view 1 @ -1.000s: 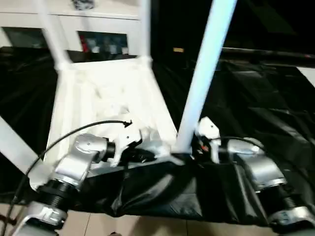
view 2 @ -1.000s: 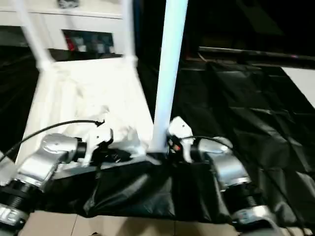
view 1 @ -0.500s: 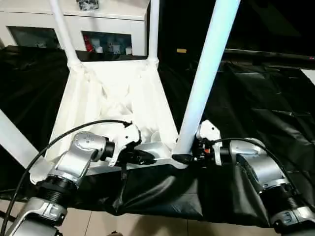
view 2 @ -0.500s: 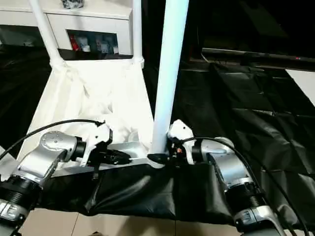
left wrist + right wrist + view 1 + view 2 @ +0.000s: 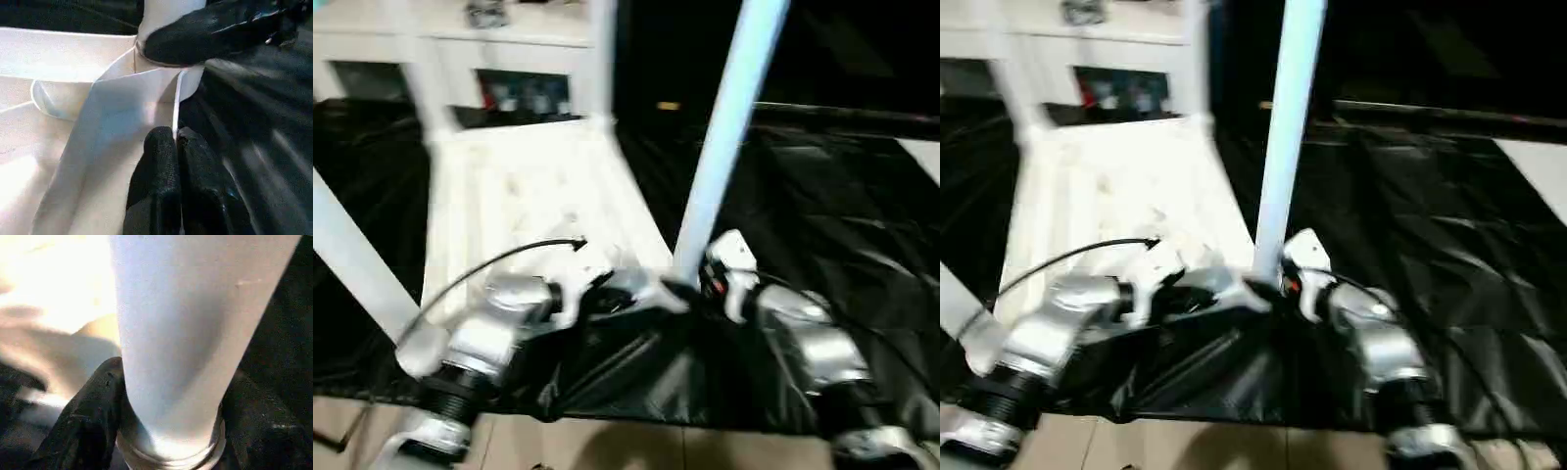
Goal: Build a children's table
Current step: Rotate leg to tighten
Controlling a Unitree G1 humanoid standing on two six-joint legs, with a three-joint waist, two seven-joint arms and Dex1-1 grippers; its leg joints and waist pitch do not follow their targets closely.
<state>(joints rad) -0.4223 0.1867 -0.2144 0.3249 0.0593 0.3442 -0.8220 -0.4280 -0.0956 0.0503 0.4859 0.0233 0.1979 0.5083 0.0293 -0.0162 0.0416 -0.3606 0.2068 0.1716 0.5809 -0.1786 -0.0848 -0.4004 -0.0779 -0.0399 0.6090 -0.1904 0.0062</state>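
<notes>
Lying upside down on a black sheet (image 5: 822, 196), the table top (image 5: 524, 196) is seen with its ribbed underside up and its raised rim toward the robot. A white cabinet (image 5: 460, 39) with dark shelf openings stands beyond it at 12 o'clock, and pale floor tiles (image 5: 607, 448) run along the sheet's near edge at 6 o'clock. Four legs are counted: two (image 5: 421, 69) (image 5: 602, 59) rise from the far corner sockets, one (image 5: 357, 259) slants up at 9 o'clock from the near left corner, and one (image 5: 729, 127) stands in the near right socket. Two grippers are at work. The left gripper (image 5: 177, 142) is pinched shut on the thin near rim of the top, close to that socket. The right gripper (image 5: 171, 406) is clamped around the base of the near right leg, one black finger (image 5: 85, 416) pressed against each side just above the socket collar. A black cable (image 5: 489, 264) arcs over the left forearm.
</notes>
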